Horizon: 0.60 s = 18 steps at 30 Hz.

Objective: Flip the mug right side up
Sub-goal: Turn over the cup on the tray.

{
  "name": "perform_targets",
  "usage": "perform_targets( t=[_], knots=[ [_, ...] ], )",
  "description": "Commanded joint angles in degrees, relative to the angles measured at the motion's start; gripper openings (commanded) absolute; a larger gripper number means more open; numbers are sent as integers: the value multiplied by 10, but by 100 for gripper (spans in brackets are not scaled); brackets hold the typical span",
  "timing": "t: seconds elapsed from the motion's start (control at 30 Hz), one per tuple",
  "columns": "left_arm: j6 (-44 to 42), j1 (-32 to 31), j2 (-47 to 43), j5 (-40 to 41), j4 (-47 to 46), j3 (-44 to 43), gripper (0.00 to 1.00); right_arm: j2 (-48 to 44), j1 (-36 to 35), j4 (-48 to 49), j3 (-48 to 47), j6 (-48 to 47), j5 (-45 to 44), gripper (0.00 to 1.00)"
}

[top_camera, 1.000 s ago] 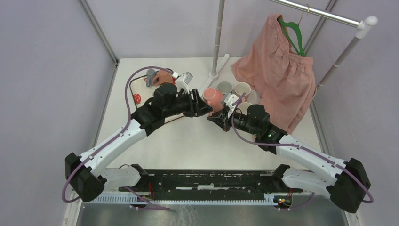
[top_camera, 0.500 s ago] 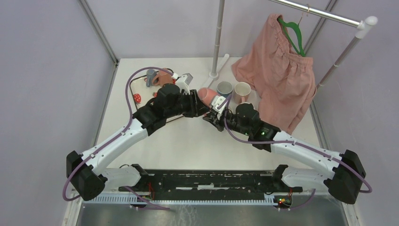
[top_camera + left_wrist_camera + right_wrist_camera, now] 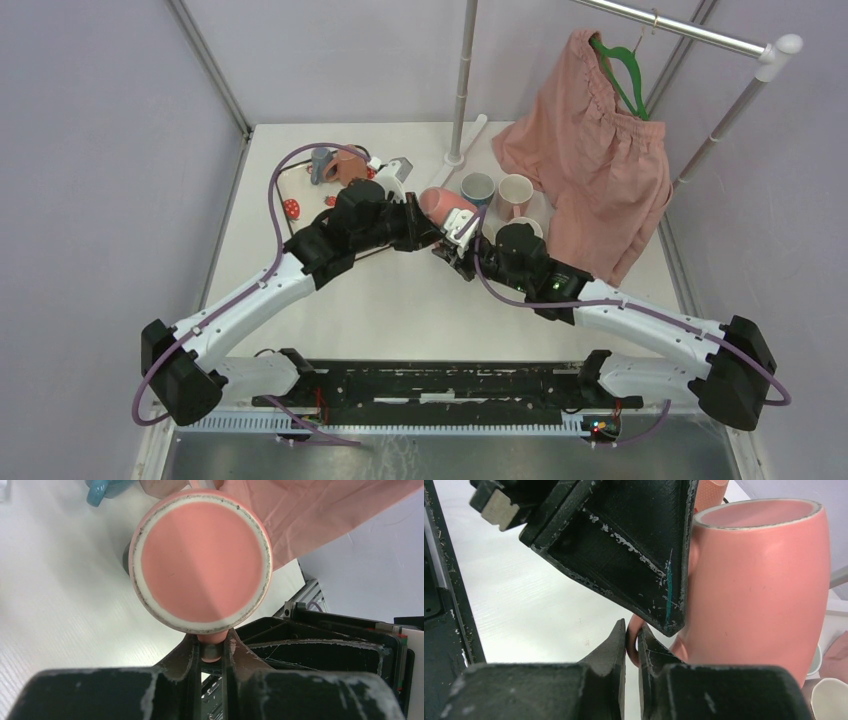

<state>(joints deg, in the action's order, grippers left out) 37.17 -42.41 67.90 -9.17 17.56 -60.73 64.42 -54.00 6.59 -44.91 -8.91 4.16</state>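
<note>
Plainly, the pink mug [image 3: 447, 204] sits just above the middle of the top view, caught between the two arms where they meet, with a blue mug [image 3: 477, 187] and a cream mug [image 3: 515, 190] just to its right and a pink cloth [image 3: 595, 130] hanging over the upper right. The left gripper [image 3: 432, 230] is clamped on the mug's handle. Its wrist view shows the handle squeezed between the fingers at the bottom centre [image 3: 212, 647], while the flat base of the mug [image 3: 200, 560] fills the upper middle and faces the camera. The right gripper [image 3: 450, 243] has also closed on that handle. In its own view the fingers pinch the lower curve of the loop [image 3: 631, 635], with a finger [image 3: 634, 545] of the left gripper just above them and the mug body [image 3: 754, 590] at the right, base toward the top of the frame. Two grips on one handle look like a handover, probably because one wrist cannot finish the turn alone. The mug appears to be off the table [image 3: 400, 310], and its mouth is not yet facing up.
</note>
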Motion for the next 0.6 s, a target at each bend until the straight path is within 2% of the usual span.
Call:
perform_targets(
  t=[0.0,0.17,0.27,0.47,0.57],
  knots=[
    [-51,1,-11,4,-48,6,2,-20,-6,59,-17,-15,-16,19],
    [-91,0,-27,-6,-69,26,2,-45,-6,85,10,4,-48,38],
    [-109,0,-36,-6,-76,35,2,-61,-6,98,26,14,-74,45],
    [-121,0,-53,-4,-101,54,2,-100,-6,92,47,38,-89,49],
    [-121,0,-70,3,-121,70,2,-136,-6,103,76,80,-128,50]
  ],
)
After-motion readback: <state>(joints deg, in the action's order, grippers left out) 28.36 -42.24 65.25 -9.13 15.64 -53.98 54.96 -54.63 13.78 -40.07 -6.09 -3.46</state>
